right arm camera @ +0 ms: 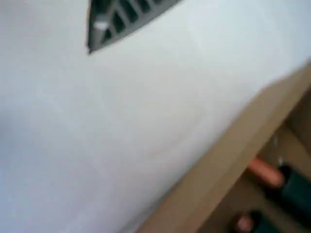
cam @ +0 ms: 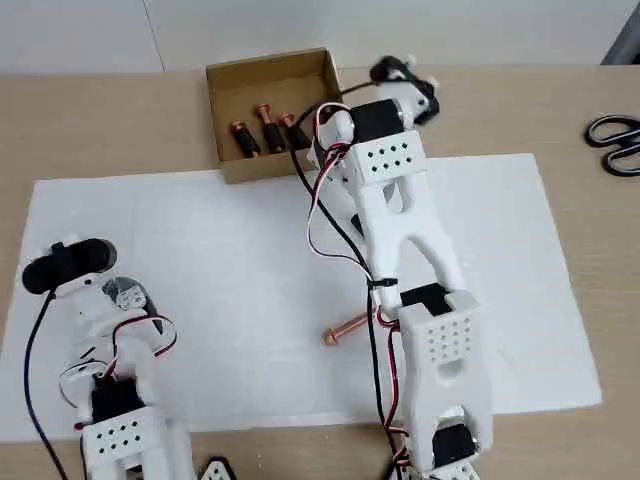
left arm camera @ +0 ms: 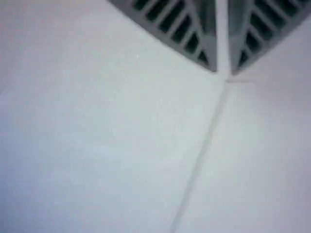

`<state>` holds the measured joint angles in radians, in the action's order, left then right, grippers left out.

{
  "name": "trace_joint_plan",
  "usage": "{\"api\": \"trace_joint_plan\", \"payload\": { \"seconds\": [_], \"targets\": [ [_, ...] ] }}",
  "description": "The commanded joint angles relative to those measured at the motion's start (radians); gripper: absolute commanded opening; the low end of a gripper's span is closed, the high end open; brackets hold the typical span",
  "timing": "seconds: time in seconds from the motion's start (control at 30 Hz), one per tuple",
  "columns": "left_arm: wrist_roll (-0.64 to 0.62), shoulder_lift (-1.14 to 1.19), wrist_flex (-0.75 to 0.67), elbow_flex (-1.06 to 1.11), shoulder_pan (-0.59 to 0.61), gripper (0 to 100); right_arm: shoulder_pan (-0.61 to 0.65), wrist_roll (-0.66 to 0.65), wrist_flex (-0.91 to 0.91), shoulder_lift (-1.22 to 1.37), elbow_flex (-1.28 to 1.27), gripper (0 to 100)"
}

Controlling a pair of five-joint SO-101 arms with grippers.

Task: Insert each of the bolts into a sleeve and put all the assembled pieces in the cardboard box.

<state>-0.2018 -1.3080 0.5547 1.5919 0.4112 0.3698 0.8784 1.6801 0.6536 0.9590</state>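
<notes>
On the high view, the cardboard box [cam: 225, 82] stands at 11 o'clock of the table [cam: 90, 120], with its near wall touching the far edge of the white sheet [cam: 200, 300]. Three assembled pieces lie side by side in it, each a copper bolt in a black sleeve: the left piece [cam: 243, 139], the middle piece [cam: 268, 127] and the right piece [cam: 293, 132]. One loose bolt [cam: 345, 330] lies bare on the sheet, just toward 5 o'clock of its centre, close beside the right arm [cam: 400, 215] and partly under its cable.

The right arm runs from 6 o'clock up to the box's 5 o'clock corner. The right gripper [right arm camera: 104, 29] hangs over the sheet just outside the box wall. A single ribbed finger is visible, so I cannot tell whether it is spread or closed.

The left arm [cam: 115, 420] sits at 7 o'clock. The left gripper [left arm camera: 222, 73] points down at the bare sheet, its two ribbed fingers [left arm camera: 187, 36] pressed nearly together with a thin slit between them, pinching nothing.

A pair of scissors [cam: 615, 140] lies at 2 o'clock, on the table off the sheet.
</notes>
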Motion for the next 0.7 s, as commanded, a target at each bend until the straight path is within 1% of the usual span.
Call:
{"api": "trace_joint_plan", "payload": {
  "seconds": [0.0,0.2,0.33,0.43,0.67],
  "targets": [
    [-0.006,-0.012,-0.021,-0.007,0.002,1,-0.002,-0.287,0.013,-0.105,0.008,28.1],
    [-0.006,-0.012,-0.021,-0.007,0.002,1,-0.031,-0.651,0.008,-0.165,0.008,28.1],
    [-0.006,-0.012,-0.021,-0.007,0.002,1,-0.048,-0.824,0.012,-0.162,0.008,28.1],
    [-0.006,-0.012,-0.021,-0.007,0.002,1,-0.051,-0.875,0.012,-0.162,0.006,28.1],
    [-0.006,-0.012,-0.021,-0.007,0.002,1,-0.051,-0.879,0.010,-0.159,0.002,28.1]
  ]
}}
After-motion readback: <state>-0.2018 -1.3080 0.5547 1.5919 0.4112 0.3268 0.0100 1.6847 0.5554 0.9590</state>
